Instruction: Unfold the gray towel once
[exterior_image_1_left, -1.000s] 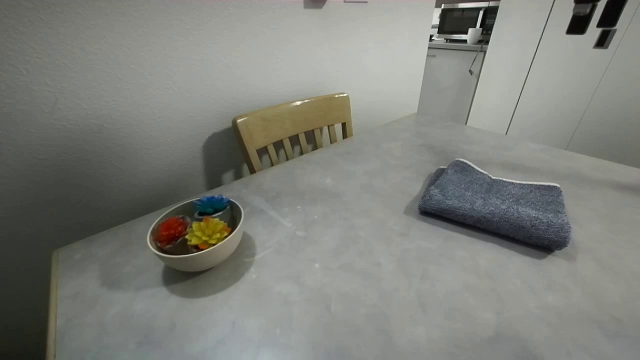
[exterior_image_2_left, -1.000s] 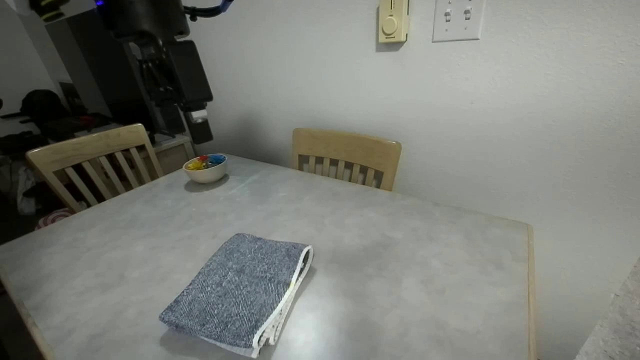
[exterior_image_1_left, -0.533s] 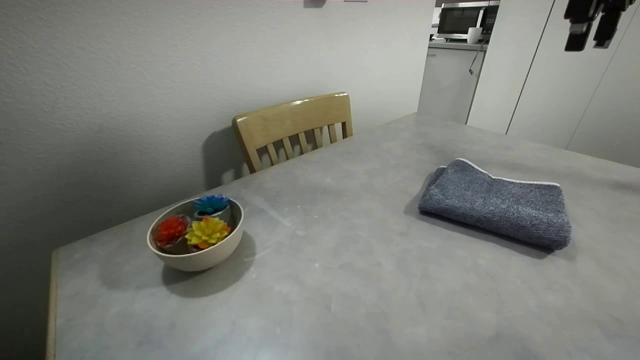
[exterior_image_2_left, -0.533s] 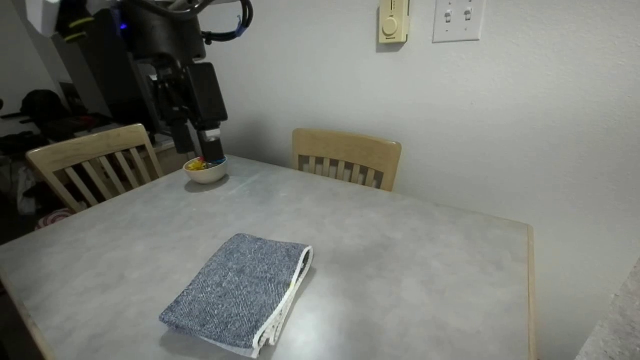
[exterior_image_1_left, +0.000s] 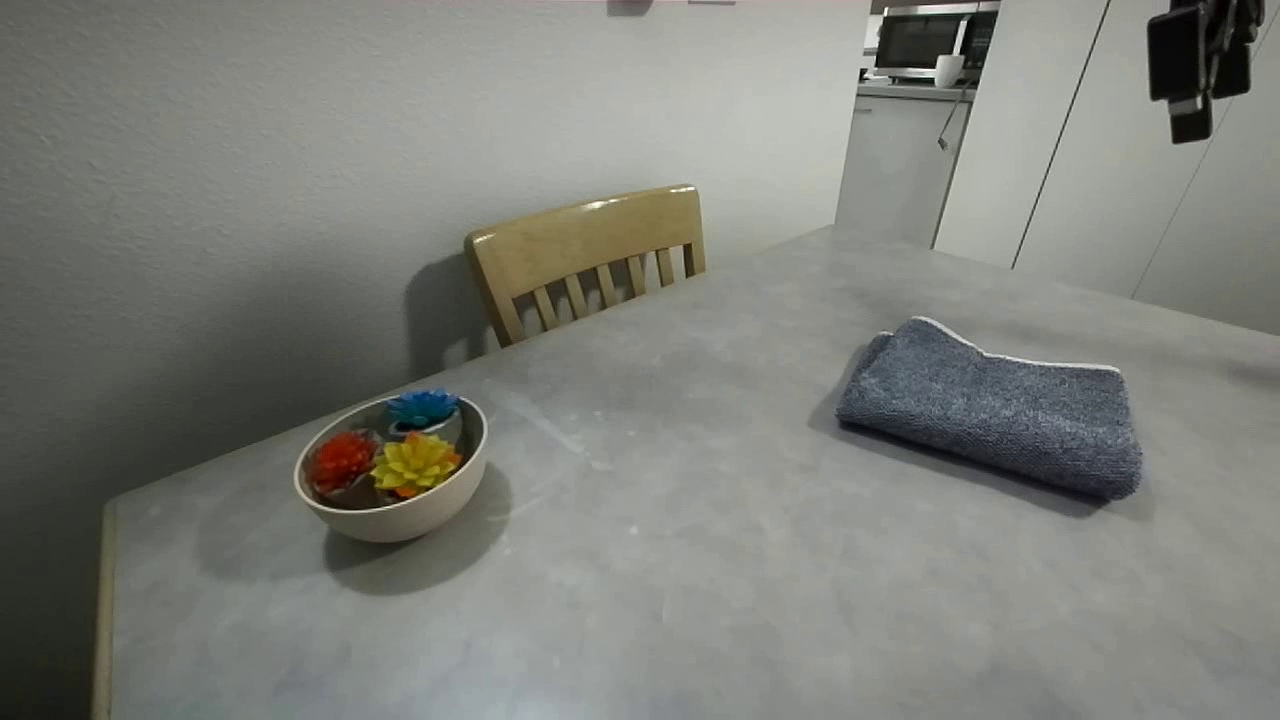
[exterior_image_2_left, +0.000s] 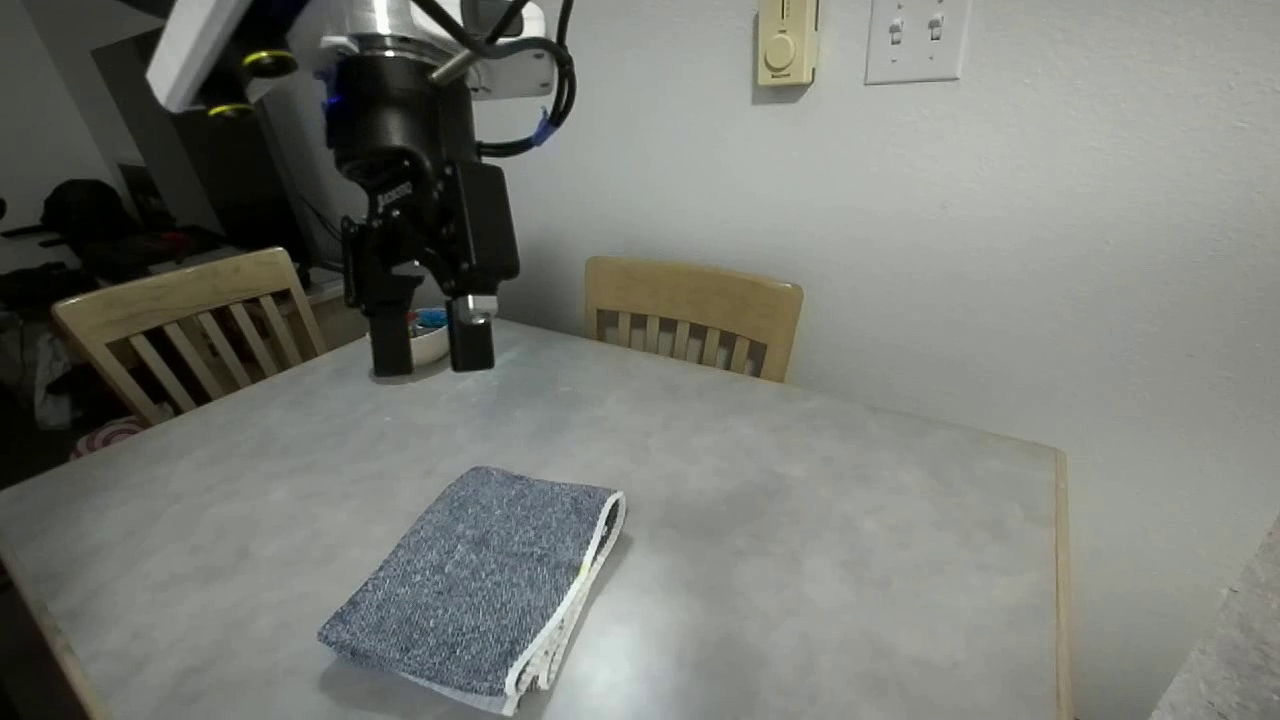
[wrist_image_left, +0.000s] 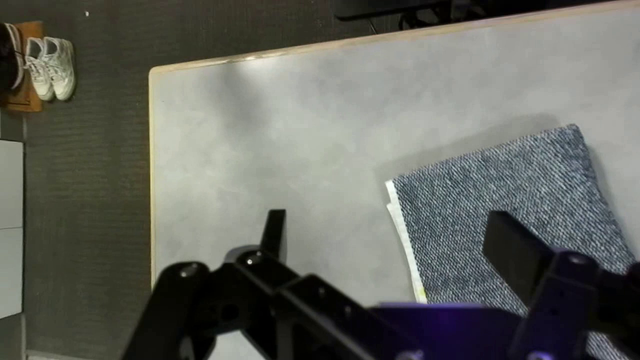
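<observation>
The gray towel lies folded on the table, with a white hem along one side where its layers part slightly. In an exterior view the same towel shows a rounded fold toward the camera. My gripper hangs in the air above the table, pointing down, apart from the cloth. In the wrist view the gripper stands wide open with nothing between its fingers; the right-hand finger overlaps the towel in the picture and the left-hand one appears over bare table. Part of the towel is hidden there behind the gripper.
A bowl with red, yellow and blue artificial plants stands near the table's far corner, partly behind the gripper in an exterior view. Wooden chairs stand at the table's edges. A wall runs along one side. Shoes lie on the floor.
The arm has come lower and moved rightward in an exterior view, and the gripper has turned somewhat. Its jaws stay open. Towel and bowl have not moved.
</observation>
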